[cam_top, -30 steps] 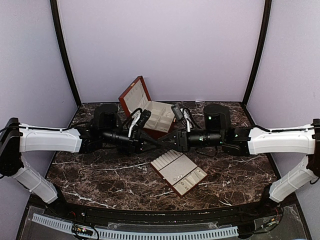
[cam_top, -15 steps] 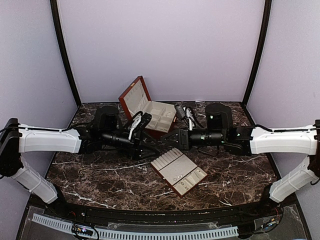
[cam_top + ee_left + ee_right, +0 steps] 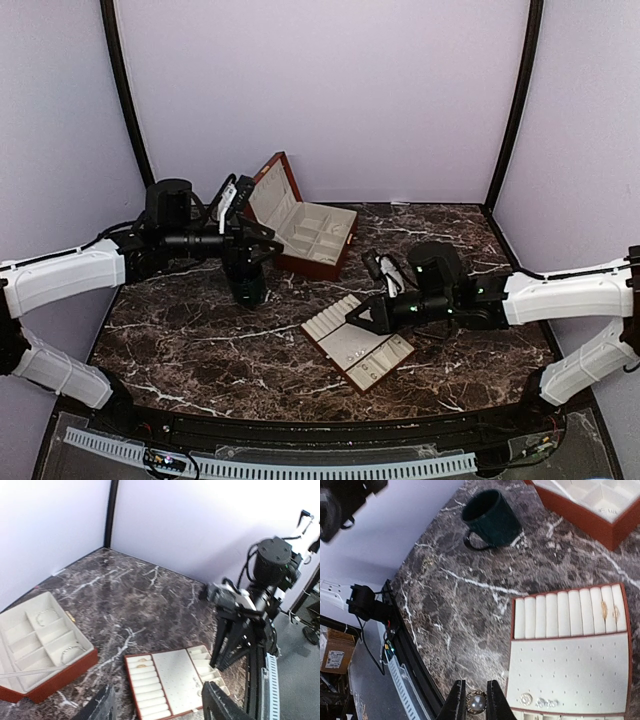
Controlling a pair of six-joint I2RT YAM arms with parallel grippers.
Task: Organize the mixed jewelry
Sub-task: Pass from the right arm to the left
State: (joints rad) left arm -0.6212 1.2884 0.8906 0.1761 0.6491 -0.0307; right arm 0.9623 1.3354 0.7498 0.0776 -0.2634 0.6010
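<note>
My right claw [image 3: 475, 701] was clenched on a pale round stud [image 3: 476, 706] beside the cream slotted tray [image 3: 560, 665]; two gold rings [image 3: 609, 611] sat in its padded rolls. My left claw [image 3: 161, 705] hung released. Thin loops [image 3: 72, 652] lay in the red-brown box [image 3: 60, 672].

A: Qty per kind, pls?
B: 1 box [image 3: 305, 238], 1 slotted tray [image 3: 357, 343], 1 green cup [image 3: 490, 517]
A: Jewelry?
B: 2 loops [image 3: 47, 615] in box, 2 rings [image 3: 603, 609] + approx 3 studs [image 3: 526, 699] on tray, 1 round piece [image 3: 476, 701] in right gripper [image 3: 476, 687]
</note>
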